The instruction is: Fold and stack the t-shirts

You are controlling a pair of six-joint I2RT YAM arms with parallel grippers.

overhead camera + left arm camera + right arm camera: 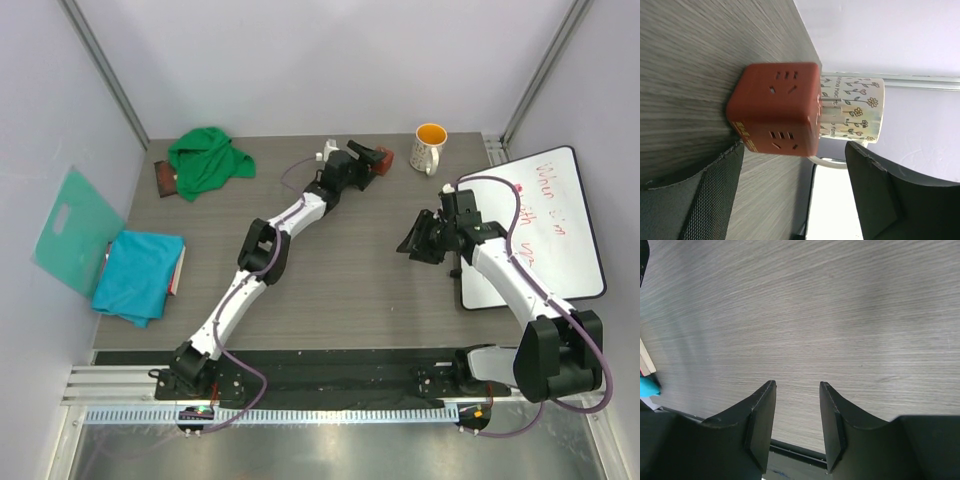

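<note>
Left gripper (796, 151) gapes wide and empty before a red socket cube (775, 107) beside the mug (856, 107); right gripper (797, 390) hangs part-open, empty.

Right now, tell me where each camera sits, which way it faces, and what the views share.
Top external: above and behind the bases, looking down at the table; left arm and right arm show whole.
Left wrist: low over the table, facing the red power cube with the flowered mug behind; the left fingers show.
Right wrist: tilted down at bare tabletop; the right fingers show.
Shared: cube and mug also appear in the top view, near the far edge.
</note>
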